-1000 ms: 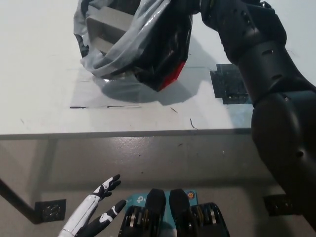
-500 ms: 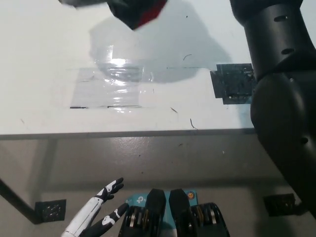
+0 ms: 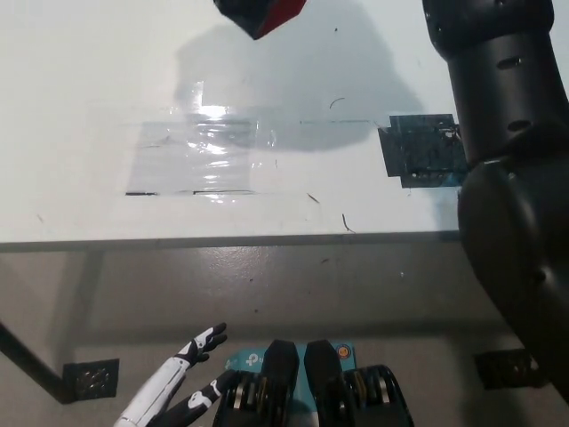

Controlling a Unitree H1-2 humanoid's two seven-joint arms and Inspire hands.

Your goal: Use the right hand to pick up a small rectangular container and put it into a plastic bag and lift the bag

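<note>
The task's thing, a black plastic bag with a red patch (image 3: 260, 15), shows only as a small corner at the top edge of the frame, hanging clear above the white tabletop (image 3: 80, 89) and casting a broad shadow beneath it. The small rectangular container is not visible; I judge it to be inside the bag, but the view does not confirm this.

My black right arm (image 3: 507, 133) runs up the right side of the frame and leaves it at the top. My right hand is out of view, so I cannot tell the state of its fingers. My white left hand (image 3: 173, 391) rests at the lower left of the frame, below the tabletop edge, fingers apart and holding nothing.

Handling judgement: the bag is thin, soft film. It will sag, swing and slip under load. Take hold at the rim of the open mouth, not the body, and raise it evenly so that the contents do not tip out.

Surroundings: a patch of clear glossy tape (image 3: 196, 147) lies flat on the tabletop at frame centre-left. A dark square marker plate (image 3: 418, 151) lies at centre-right, beside my right arm. Neither stands in the way of the lift.
</note>
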